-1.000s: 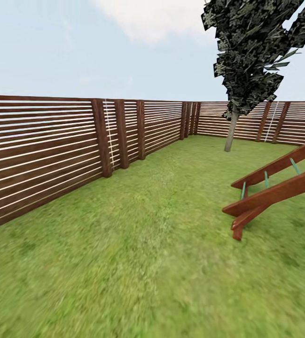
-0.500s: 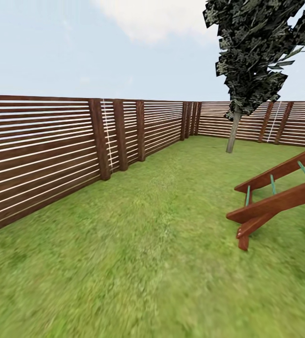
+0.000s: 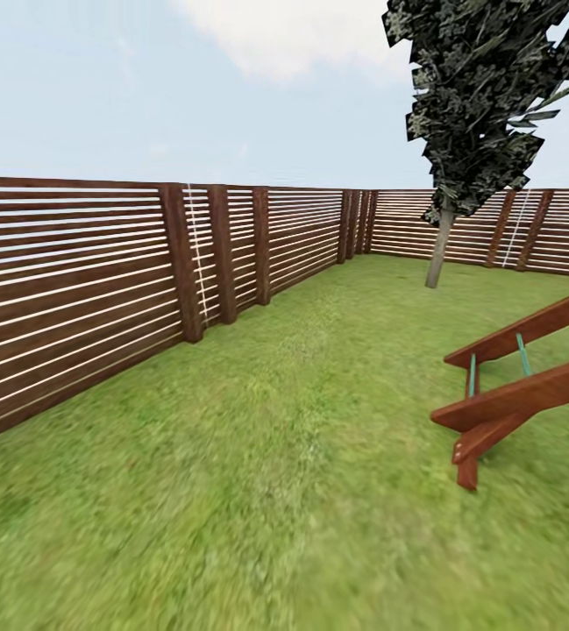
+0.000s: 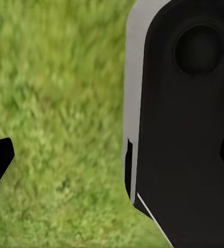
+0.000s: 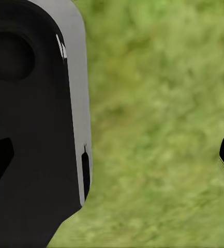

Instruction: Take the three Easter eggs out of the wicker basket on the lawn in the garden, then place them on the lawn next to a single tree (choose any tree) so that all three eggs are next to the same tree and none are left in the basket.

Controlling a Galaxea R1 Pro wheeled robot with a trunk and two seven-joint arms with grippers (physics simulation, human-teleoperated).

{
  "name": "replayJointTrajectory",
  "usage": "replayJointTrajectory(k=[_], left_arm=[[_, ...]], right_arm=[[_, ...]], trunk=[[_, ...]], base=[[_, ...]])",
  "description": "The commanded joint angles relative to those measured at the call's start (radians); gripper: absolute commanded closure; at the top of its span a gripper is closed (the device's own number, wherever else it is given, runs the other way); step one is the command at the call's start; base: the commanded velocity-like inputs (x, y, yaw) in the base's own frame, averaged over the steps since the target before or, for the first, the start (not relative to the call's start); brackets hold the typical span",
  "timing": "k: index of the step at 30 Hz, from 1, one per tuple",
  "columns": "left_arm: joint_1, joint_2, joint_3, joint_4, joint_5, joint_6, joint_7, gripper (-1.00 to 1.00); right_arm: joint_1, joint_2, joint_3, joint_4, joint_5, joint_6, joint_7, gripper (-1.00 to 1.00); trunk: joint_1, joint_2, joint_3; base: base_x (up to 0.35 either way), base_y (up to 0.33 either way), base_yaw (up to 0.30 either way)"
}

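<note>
Across the lawn (image 3: 258, 456), toward fence (image 3: 74, 280) and tree (image 3: 437, 254): robot seemingly travelling, searching; no eggs being placed yet. Grippers' openness: both open.

Quick count from where I'm standing — one tree (image 3: 440, 250), one stretch of lawn (image 3: 266, 456), one slatted fence (image 3: 100, 280) wrapping the left and far sides, and one wooden play frame (image 3: 512, 386) on the right with three green rungs.
</note>
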Motion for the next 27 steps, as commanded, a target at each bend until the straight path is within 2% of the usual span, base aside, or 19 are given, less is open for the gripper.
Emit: replayJointTrajectory(k=[1, 16, 27], left_arm=[[0.001, 0.000, 0.001, -0.002, 0.000, 0.002, -0.001, -1.00], [0.001, 0.000, 0.001, -0.002, 0.000, 0.002, -0.001, -1.00], [0.001, 0.000, 0.001, -0.002, 0.000, 0.002, -0.001, -1.00]], right_arm=[[-0.001, 0.000, 0.001, 0.002, -0.001, -0.001, -0.002, -1.00], [-0.001, 0.000, 0.008, 0.002, 0.003, -0.002, -0.002, -1.00], [-0.001, 0.000, 0.001, 0.002, -0.003, -0.001, -0.002, -1.00]], trunk=[[0.001, 0.000, -0.001], [0.001, 0.000, -0.001], [0.001, 0.000, -0.001]], base=[[0.335, 0.000, 0.000], [0.335, 0.000, 0.005], [0.335, 0.000, 0.184]])
